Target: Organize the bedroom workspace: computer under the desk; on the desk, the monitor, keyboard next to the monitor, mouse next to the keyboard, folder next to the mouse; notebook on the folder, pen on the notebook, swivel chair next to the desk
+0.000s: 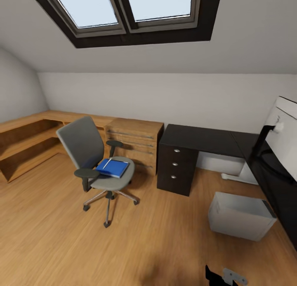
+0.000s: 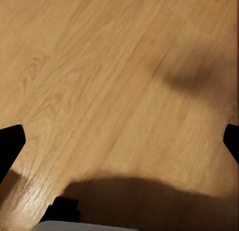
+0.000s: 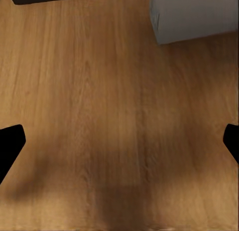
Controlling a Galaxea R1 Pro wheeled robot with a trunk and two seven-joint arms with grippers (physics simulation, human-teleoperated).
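Note:
The grey swivel chair (image 1: 95, 158) stands on the wooden floor left of the desk, with the blue folder (image 1: 112, 168) on its seat. A thin pale stick, perhaps the pen (image 1: 106, 163), lies across the folder. The black desk (image 1: 202, 140) runs along the back wall and down the right side. At the right edge the monitor (image 1: 284, 133) shows its white back. The silver-grey computer (image 1: 239, 215) (image 3: 194, 16) sits on the floor in front of the desk. Both the left gripper (image 2: 119, 141) and the right gripper (image 3: 119, 141) hang open over bare floor. Keyboard, mouse and notebook are out of view.
Low wooden shelving (image 1: 24, 148) lines the left wall, and a wooden drawer chest (image 1: 134, 142) stands behind the chair. The desk's black drawer unit (image 1: 175, 168) is beside the chest. A dark-framed skylight (image 1: 123, 10) is overhead. Open floor lies between me and the chair.

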